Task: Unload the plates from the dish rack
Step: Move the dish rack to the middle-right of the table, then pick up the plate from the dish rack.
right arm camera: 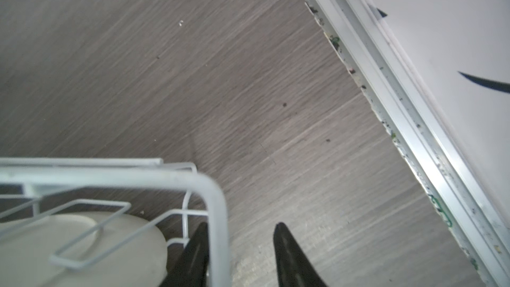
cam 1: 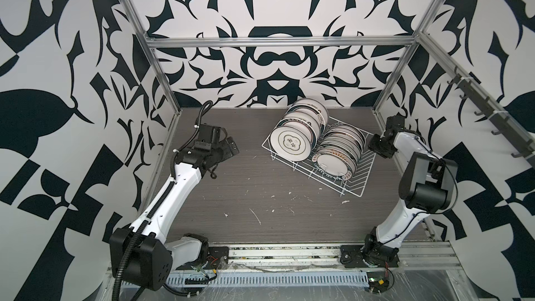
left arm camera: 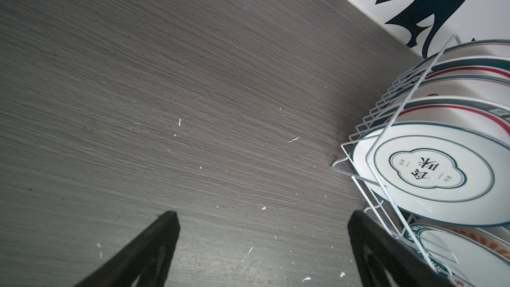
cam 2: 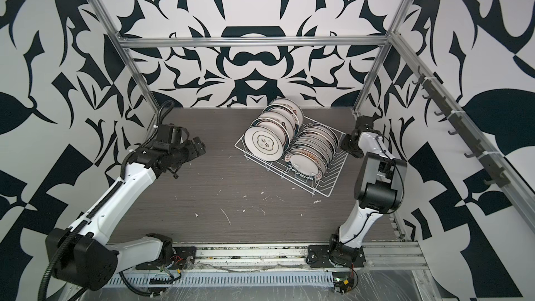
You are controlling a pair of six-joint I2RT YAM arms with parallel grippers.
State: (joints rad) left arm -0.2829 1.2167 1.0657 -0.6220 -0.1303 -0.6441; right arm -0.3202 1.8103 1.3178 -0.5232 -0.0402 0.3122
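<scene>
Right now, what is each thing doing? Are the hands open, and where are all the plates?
dish rack: upright on the table, loaded, some slots empty.
plates: all standing on edge in the dish rack, two rows, none out yet.
left hand: open, empty, over bare table beside the dish rack.
right hand: open, the dish rack's corner wire between its fingers, not squeezed.
</scene>
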